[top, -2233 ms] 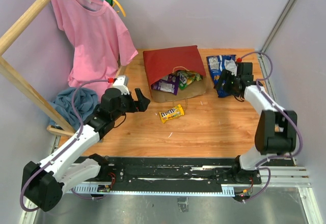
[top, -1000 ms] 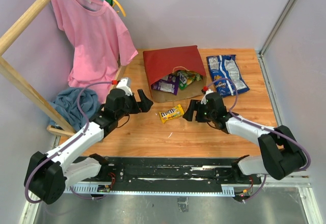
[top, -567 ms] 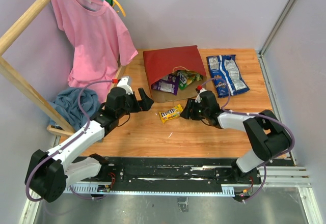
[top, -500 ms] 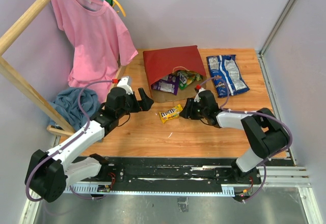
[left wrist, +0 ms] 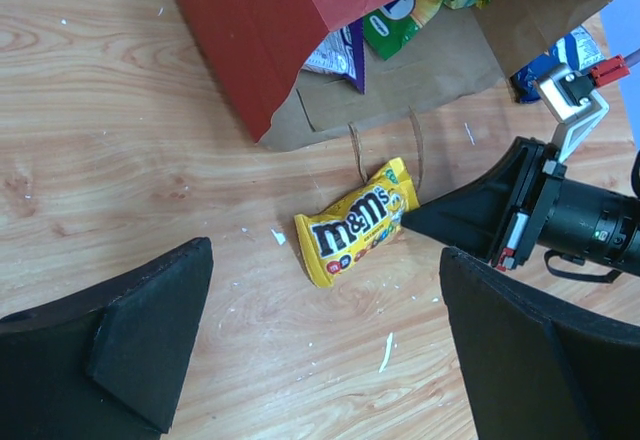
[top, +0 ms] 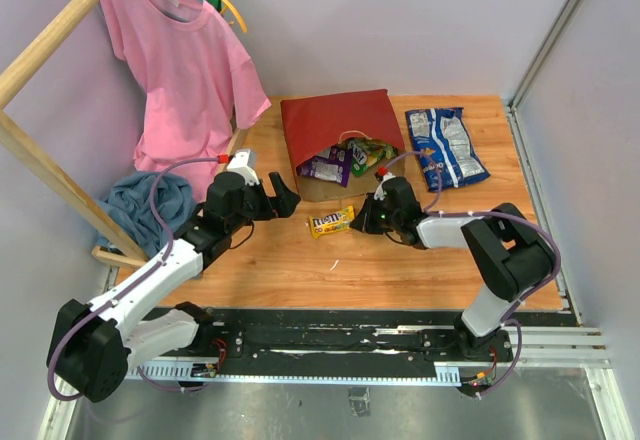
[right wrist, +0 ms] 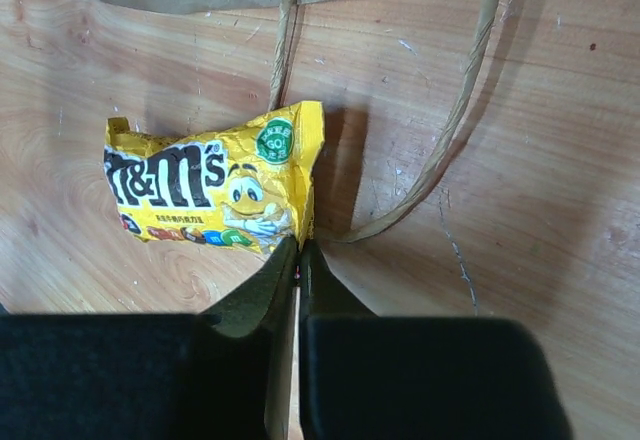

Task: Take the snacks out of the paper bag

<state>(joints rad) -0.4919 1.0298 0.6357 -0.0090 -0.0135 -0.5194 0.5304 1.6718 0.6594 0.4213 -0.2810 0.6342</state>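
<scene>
On its side, the paper bag, mouth toward the arms, with a purple packet and a green packet poking from the opening and a thin handle trailing on the wood. Just in front of that mouth, flat and already out of the bag: the yellow candy pack, one end lying by the handle. To the bag's right, well apart from the mouth: the blue-white cookie bag, also out. At the yellow pack's end nearest the handle, the right gripper, low, jaws pressed together with nothing seen between them; tip at the pack's corner, possibly touching, hard to tell from the wrist view. Left of the bag's mouth, the left gripper, spread wide and holding nothing. Likely light, thin and crinkly, that yellow pack, with a glossy skin apt to slide on wood and slip from a loose pinch; loose candies inside, so soft and shifting rather than stiff. Best taken across a sealed end or a raised long edge, jaws opened first, and kept clear of the handle so as not to drag the bag along.
</scene>
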